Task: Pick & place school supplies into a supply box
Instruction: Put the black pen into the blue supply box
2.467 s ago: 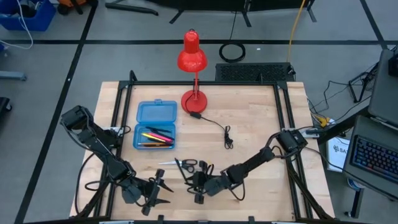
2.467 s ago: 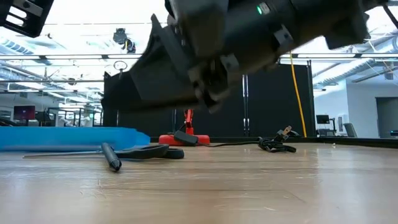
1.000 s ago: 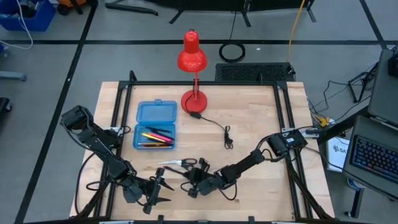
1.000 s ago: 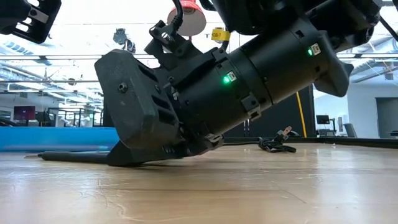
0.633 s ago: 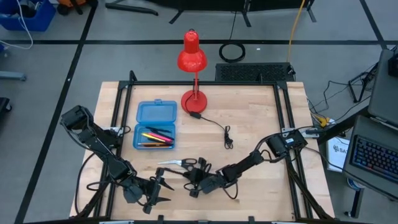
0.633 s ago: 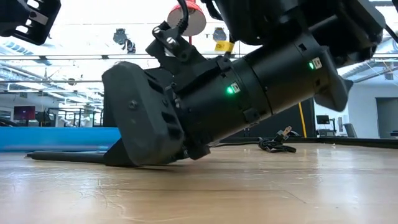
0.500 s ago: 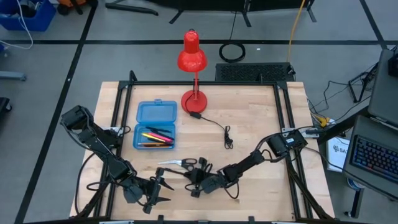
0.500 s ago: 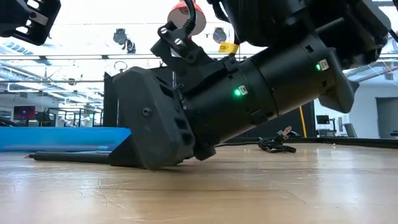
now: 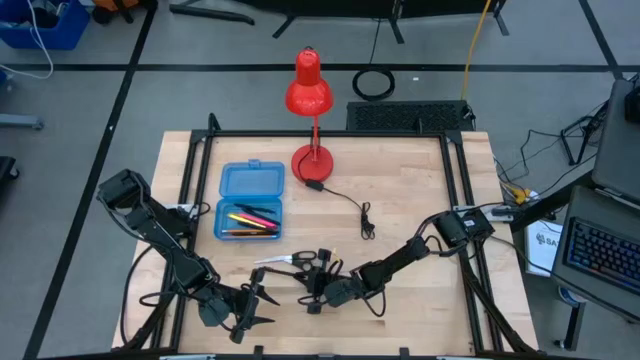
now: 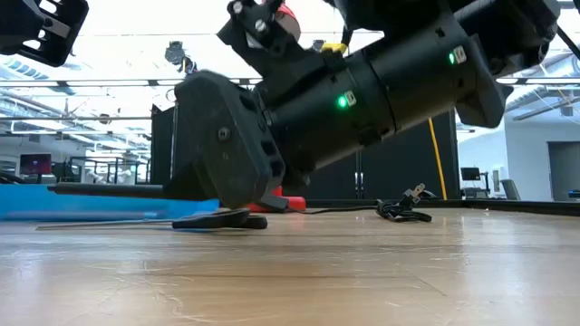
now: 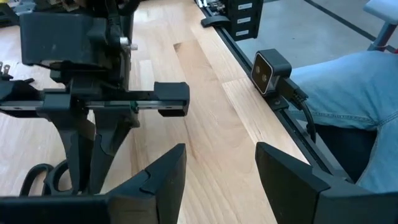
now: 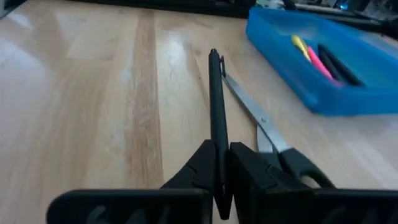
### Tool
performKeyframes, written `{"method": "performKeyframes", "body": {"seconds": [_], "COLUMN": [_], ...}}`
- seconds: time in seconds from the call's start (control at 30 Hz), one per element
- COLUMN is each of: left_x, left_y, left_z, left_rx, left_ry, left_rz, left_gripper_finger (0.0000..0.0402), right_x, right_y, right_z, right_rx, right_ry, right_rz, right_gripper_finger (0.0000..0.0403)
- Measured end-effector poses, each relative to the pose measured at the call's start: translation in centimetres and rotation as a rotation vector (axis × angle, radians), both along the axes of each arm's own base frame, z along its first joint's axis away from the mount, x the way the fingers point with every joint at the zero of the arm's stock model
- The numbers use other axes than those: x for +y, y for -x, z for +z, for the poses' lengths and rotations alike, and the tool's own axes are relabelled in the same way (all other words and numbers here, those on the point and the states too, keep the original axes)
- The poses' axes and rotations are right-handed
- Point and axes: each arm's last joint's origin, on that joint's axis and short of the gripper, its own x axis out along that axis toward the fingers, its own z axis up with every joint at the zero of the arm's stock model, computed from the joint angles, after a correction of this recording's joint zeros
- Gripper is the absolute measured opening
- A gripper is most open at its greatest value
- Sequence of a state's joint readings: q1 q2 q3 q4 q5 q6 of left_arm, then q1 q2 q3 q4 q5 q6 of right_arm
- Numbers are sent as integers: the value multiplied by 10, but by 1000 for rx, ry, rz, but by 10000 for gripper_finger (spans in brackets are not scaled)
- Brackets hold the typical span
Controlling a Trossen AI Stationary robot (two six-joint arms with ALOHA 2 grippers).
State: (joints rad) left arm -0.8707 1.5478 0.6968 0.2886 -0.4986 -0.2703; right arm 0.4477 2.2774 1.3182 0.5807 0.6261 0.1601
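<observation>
1. Pen, black, sits pinched between the closed fingers of the right gripper, now lifted off the table above the scissors.
2. Supply box lies open nearby, unmoved.
3. Left gripper waits, half open and empty, at the near edge.

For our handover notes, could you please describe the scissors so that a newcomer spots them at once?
Start at the blue supply box and move toward the table's near edge. The scissors lie flat there, under the black pen that the right gripper holds: silver blades, black handles.
</observation>
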Motion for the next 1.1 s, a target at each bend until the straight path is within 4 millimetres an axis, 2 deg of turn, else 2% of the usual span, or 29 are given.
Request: {"method": "performKeyframes", "body": {"seconds": [0.07,0.33,0.47,0.67,0.77,0.87,1.1], "left_x": [0,-5,-8,-7,-7,-7,-7], "left_y": [0,6,9,9,9,9,7], "left_z": [0,-1,-2,-3,-3,-2,0], "left_rx": [0,31,39,39,39,36,6], "left_ry": [0,12,11,-9,-7,-3,-11], "left_rz": [0,-77,-101,-82,-79,-78,-64], "left_gripper_finger": [200,200,200,200,200,200,200], "right_x": [-2,-30,-36,-28,-21,-9,20], "right_y": [-1,-13,-16,-14,-12,-8,-2], "right_z": [5,35,37,34,35,35,5], "right_rx": [-8,-54,-69,-50,-61,-65,-95], "right_ry": [20,64,3,-199,-250,-295,-231], "right_rz": [4,-23,-19,100,101,109,69], "right_gripper_finger": [4,5,4,6,33,77,198]}}
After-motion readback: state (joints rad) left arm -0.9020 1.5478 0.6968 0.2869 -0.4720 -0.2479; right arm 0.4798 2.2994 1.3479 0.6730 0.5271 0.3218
